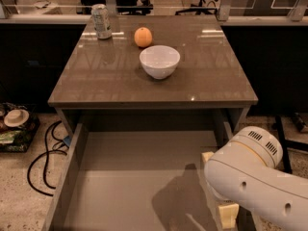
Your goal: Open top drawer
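As the top drawer [125, 167] gapes, jaws sit at its right.

The arm [255, 182], lower right, is a fat white shell with a yellow band, dark vent slots and small round holes. Cream bits of the gripper [228, 211] peek from under it.

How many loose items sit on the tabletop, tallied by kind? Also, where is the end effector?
drink can: 1
orange: 1
white bowl: 1
Total: 3
The top drawer stands pulled out. The end effector is at lower right by the drawer's right wall, mostly hidden behind the arm.
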